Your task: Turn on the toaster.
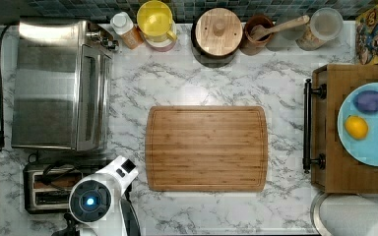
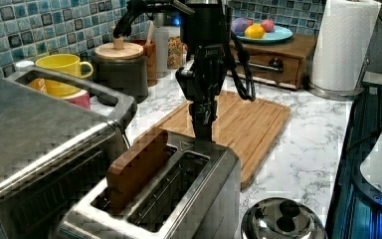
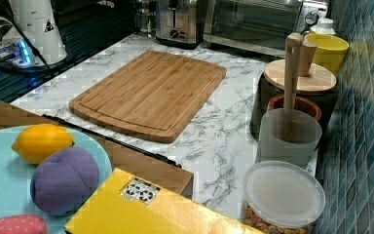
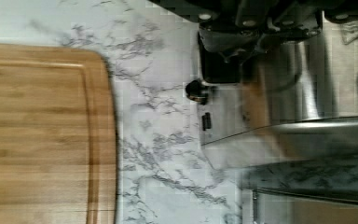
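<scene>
while the toaster (image 2: 179,194) sits nearest in the left view, at the counter (image 1: 285,83) corner beside the toaster oven (image 2: 35,144), a brown slice of bread (image 2: 137,167) stands upright in the slot closer to the oven. the other slot looks empty. the gripper (image 2: 202,137) hangs straight down over the toaster's far end, its tip at or just above the metal top edge there; whether it touches is not clear, and i cannot tell if the fingers are open or closed, since they read as one dark bar. in the wrist view the toaster's end face shows a black knob (image 4: 196,90) and a dark block above it, close under the gripper body.

just past the toaster, the wooden cutting board (image 1: 206,147) lies flat in the middle of the counter, bare. in the top view the arm's white body (image 1: 101,194) covers the toaster's right end, at the counter's lower left corner.

farther back, along the tiled wall edge, stand a yellow mug (image 2: 62,67), a dark pot with a wooden lid (image 2: 119,64) and a cup holding a wooden spoon (image 1: 280,27). at the far end a wooden box (image 2: 278,57) carries a blue plate (image 2: 273,36) with a lemon (image 1: 356,127) and purple and pink pieces, with a paper towel roll (image 2: 345,45) beside it.
</scene>
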